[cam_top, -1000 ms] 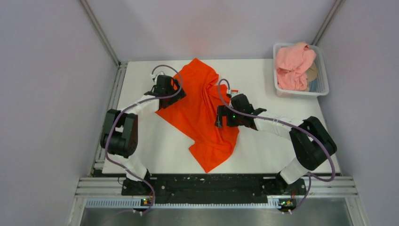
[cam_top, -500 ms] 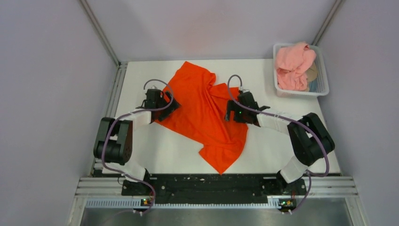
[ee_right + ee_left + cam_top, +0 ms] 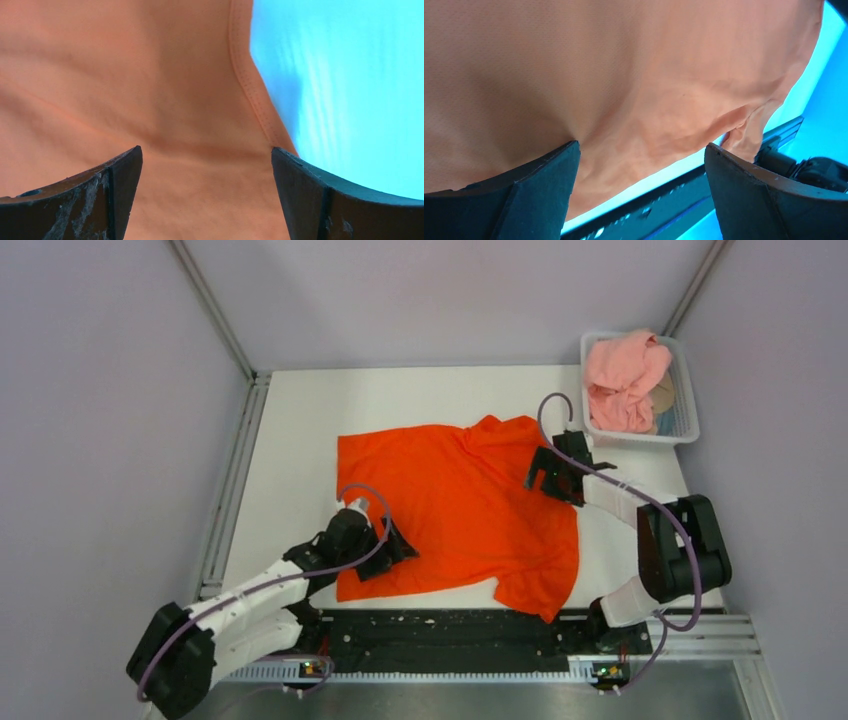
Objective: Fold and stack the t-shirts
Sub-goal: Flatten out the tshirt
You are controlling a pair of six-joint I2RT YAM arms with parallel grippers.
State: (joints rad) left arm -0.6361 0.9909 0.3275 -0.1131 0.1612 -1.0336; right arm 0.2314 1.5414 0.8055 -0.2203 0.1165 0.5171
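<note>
Left gripper spread wide, nothing gripped, set at near-left hem of orange-red t-shirt. Right gripper likewise unclenched, empty, at far-right sleeve edge. Shirt laid nearly flat on desk; pink t-shirt heaped in basket. Step judged: spreading done, first fold pending — edges to be pinched, then carried across.

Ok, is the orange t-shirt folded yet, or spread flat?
Spread flat, not folded: the orange t-shirt lies opened out in one layer on the table, a sleeve sticking out toward the near edge.
</note>
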